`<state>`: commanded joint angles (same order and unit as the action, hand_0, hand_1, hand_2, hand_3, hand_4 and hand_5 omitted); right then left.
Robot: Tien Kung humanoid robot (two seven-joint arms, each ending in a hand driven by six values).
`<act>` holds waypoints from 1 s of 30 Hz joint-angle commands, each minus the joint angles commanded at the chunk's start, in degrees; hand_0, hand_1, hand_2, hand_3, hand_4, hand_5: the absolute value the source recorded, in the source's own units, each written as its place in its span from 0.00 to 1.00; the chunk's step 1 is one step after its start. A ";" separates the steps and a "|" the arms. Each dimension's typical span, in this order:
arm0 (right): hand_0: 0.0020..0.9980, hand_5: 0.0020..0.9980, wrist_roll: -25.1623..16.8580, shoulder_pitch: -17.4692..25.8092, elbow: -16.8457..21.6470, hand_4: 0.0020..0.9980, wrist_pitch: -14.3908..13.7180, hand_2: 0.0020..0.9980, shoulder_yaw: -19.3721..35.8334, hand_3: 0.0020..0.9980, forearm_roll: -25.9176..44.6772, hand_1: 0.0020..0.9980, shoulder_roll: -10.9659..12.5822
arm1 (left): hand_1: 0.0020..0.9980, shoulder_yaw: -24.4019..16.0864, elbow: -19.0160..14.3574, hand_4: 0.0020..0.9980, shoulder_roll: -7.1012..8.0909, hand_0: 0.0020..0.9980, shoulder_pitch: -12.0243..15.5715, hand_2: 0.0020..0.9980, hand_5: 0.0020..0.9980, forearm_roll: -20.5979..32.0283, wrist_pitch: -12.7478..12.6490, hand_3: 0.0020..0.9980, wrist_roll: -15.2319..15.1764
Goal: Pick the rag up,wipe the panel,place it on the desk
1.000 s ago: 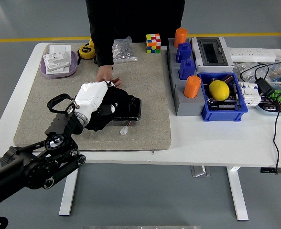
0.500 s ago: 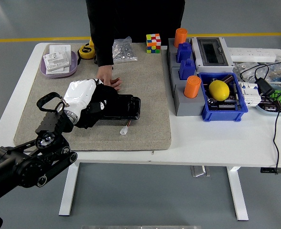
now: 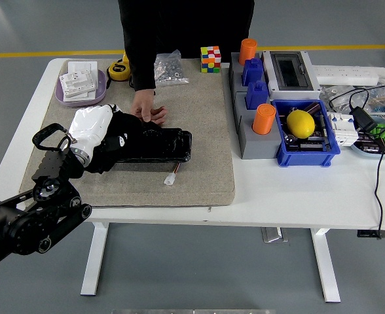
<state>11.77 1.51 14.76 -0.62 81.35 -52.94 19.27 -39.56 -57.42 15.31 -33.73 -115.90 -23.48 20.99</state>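
Leftward sweep since the earlier pics: the left hand [image 3: 94, 125] w/ its white shell has slid from roughly mid-panel to the panel's left end, and more of the glossy top now shows bare on the right. Its fingers are curled down onto a dark rag [image 3: 110, 149], pressing it flat on the black panel [image 3: 160, 145]; rag and hand sit at the panel's left end, the cloth spilling over onto the grey felt mat [image 3: 199, 118]. A person's hand [image 3: 146, 110] at the far side rests fingertips on the panel's back edge, prob. steadying it. Right arm isn't in view. Handling, as I judge it: rag is soft, light, limp, so it'll bunch and drape; best pinched at a raised fold or gathered in the palm, not at a flat edge, and black-on-black makes the edge hard to find. Panel looks rigid, smooth, shiny plastic or glass, rectangular w/ rounded corners, likely to skid under a wipe unless braced; the fuzzy mat gives some grip. A small white-and-red bit [image 3: 171, 176] lies just in front of the panel, loose, easily knocked. Wipe looks mid-stroke; setting the rag down is yet to come.
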 joint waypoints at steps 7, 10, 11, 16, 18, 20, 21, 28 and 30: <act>0.70 0.70 0.03 0.06 -0.03 1.00 -0.04 0.64 0.17 0.62 -0.08 0.44 -0.01 | 0.12 -0.41 0.21 0.03 0.41 0.22 0.63 0.44 0.00 0.02 -0.04 0.33 -0.05; 0.70 0.70 0.03 0.13 -0.01 1.00 -0.04 0.64 0.28 0.62 -0.14 0.44 -0.02 | 0.12 -0.89 0.45 0.03 0.78 0.22 1.19 0.44 0.00 -0.18 -0.03 0.33 -0.07; 0.70 0.70 0.05 0.14 -0.02 1.00 -0.01 0.64 0.28 0.62 -0.15 0.44 -0.02 | 0.12 -1.00 0.50 0.03 0.87 0.22 1.27 0.44 0.00 -0.30 -0.06 0.33 -0.08; 0.70 0.70 0.10 0.16 -0.05 1.00 0.06 0.64 0.37 0.62 -0.21 0.44 0.05 | 0.12 -1.90 0.49 0.03 1.62 0.22 1.77 0.44 0.00 -0.82 -0.15 0.33 -0.09; 0.70 0.70 0.10 0.11 -0.01 1.00 0.05 0.64 0.29 0.62 -0.16 0.44 0.06 | 0.12 -2.15 0.53 0.03 1.81 0.22 1.91 0.44 0.00 -1.05 -0.15 0.33 -0.04; 0.70 0.70 0.06 0.07 0.03 1.00 0.02 0.64 0.25 0.62 -0.13 0.44 0.02 | 0.12 -2.57 0.56 0.04 1.91 0.22 2.09 0.44 0.00 -1.40 -0.23 0.33 0.01; 0.70 0.70 0.05 0.06 0.04 1.00 0.02 0.64 0.24 0.62 -0.16 0.44 0.00 | 0.12 -2.61 0.52 0.04 2.00 0.22 2.13 0.44 0.00 -1.36 -0.21 0.33 0.02; 0.70 0.70 0.10 0.19 0.08 1.00 -0.01 0.64 0.54 0.62 -0.35 0.45 0.01 | 0.12 -3.89 0.70 0.04 2.77 0.22 2.48 0.44 0.00 -2.44 -0.38 0.33 0.22; 0.70 0.70 0.11 0.19 0.09 1.00 -0.01 0.64 0.49 0.62 -0.35 0.45 0.02 | 0.12 -4.42 0.72 0.04 3.02 0.22 2.63 0.44 0.00 -2.65 -0.39 0.33 0.23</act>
<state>11.88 1.70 14.85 -0.63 81.84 -53.29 19.29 -43.99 -56.70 18.33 -31.10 -118.56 -23.88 21.23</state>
